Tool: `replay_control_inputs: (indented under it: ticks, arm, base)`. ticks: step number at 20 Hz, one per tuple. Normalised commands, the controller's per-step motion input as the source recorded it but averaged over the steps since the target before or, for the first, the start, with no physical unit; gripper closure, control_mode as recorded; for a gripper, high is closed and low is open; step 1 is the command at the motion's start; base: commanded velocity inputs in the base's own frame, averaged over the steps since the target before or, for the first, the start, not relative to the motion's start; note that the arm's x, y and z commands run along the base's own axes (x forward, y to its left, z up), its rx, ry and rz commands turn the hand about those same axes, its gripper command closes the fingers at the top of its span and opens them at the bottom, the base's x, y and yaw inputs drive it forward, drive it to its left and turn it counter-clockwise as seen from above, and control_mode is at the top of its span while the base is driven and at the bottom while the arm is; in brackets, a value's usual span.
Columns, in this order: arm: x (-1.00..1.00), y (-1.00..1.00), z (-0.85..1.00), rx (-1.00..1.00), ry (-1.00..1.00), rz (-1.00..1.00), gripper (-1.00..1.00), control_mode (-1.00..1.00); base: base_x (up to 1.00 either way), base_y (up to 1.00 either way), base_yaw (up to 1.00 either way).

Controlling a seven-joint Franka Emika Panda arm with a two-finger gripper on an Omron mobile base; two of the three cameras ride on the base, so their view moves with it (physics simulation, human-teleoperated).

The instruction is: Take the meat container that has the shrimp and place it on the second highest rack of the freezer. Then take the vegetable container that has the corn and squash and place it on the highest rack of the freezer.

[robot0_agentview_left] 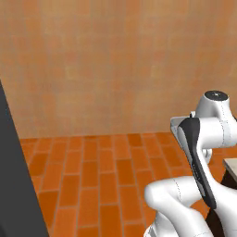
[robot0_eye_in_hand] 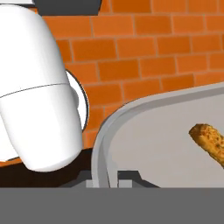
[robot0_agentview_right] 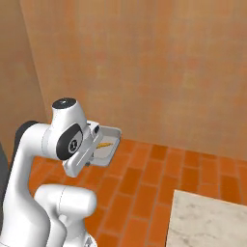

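**Grey tray held up over the brick floor, 1 orange piece inside**

Right base view: a shallow grey tray (robot0_agentview_right: 108, 144) sits at the arm's (robot0_agentview_right: 53, 159) hand, raised above the orange brick floor (robot0_agentview_right: 159, 178), its far rim pointing toward the tan wall (robot0_agentview_right: 159, 67). Rounded corners, low walls, pale flat bottom. 1 small orange-yellow piece (robot0_agentview_right: 103, 144) lies on the bottom near the middle, long axis roughly along the tray. It looks like the shrimp, though it is too small here to be sure.

Hand view: the tray (robot0_eye_in_hand: 105, 144) rim curves up from the bottom centre and runs off to the upper right. The gripper (robot0_eye_in_hand: 105, 180) is pinched narrow on that rim; the 2 dark fingertips (robot0_eye_in_hand: 127, 176) stand either side of the wall, tight against it. Inside, 1 speckled orange-brown piece (robot0_eye_in_hand: 210, 142) rests on the grey bottom at the right edge, cut off by the frame, apart from the rim. The rest of the visible bottom is bare.

Left base view: the arm (robot0_agentview_left: 203, 139) is folded at lower right. A dark panel (robot0_agentview_left: 14, 185) stands along the left edge. A pale slab edge (robot0_agentview_left: 230, 164) shows at far right.

Right base view, lower right: a corner of a marble counter (robot0_agentview_right: 207, 222), apart from the tray.
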Motion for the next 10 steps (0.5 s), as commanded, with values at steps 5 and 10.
replay_control_inputs:
  ticks: [5, 10]
  arm:
    - [0.00, 0.00, 0.00, 0.00, 0.00, 0.00, 1.00, 1.00]
    - [0.00, 0.00, 0.00, 0.00, 0.00, 0.00, 1.00, 1.00]
  base:
    - [0.93, -0.23, 0.33]
    - [0.18, -0.28, 0.83]
